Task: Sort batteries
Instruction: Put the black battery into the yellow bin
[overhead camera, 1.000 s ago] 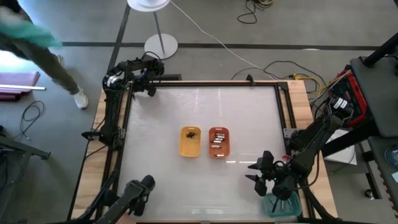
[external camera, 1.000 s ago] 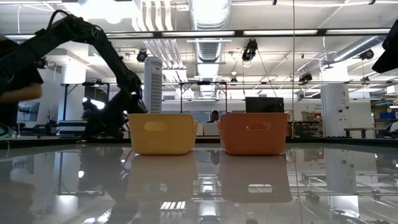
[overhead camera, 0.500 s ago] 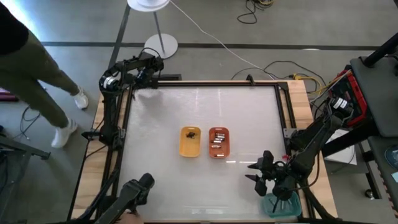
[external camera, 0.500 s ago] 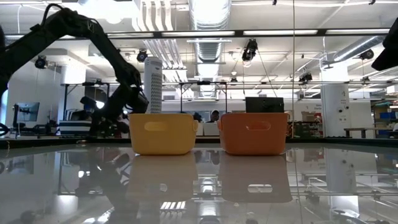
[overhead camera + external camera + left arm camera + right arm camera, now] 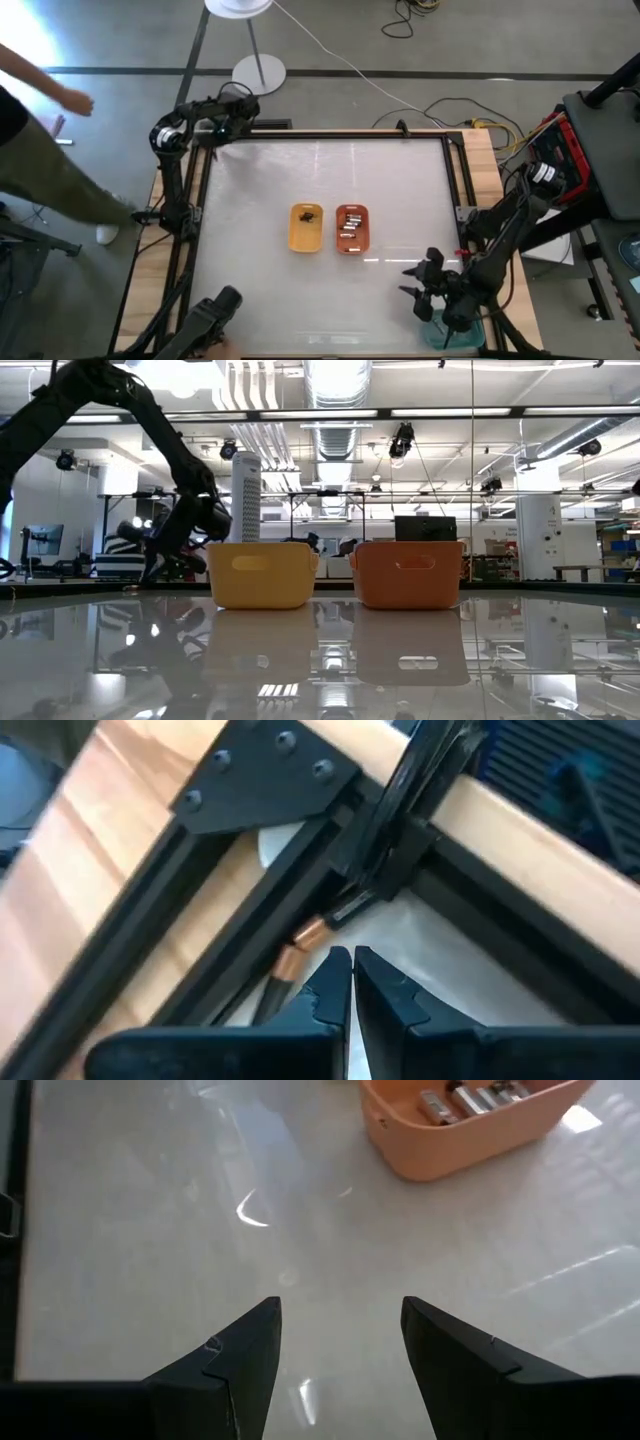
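Over the last second the left hand [image 5: 243, 108] has drawn back to the counter [image 5: 260, 190] far corner, well apart from the orange tray [image 5: 352, 229], fingers closed on nothing; right hand [image 5: 422, 283] has shifted slightly nearer the teal tray [image 5: 440, 335], fingers spread, empty; batteries: silvery [image 5: 350, 228] in orange tray, dark [image 5: 308, 214] in yellow tray [image 5: 305, 229] beside it; sorting appears incomplete.

dark batteries [image 5: 309, 213] in yellow tray, silvery batteries [image 5: 350, 228] in orange tray

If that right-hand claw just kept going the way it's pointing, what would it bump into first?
The right end effector, open, points across bare table. The orange tray holding silvery batteries lies ahead but off to one side, so it would probably pass beside it; depth is unclear.
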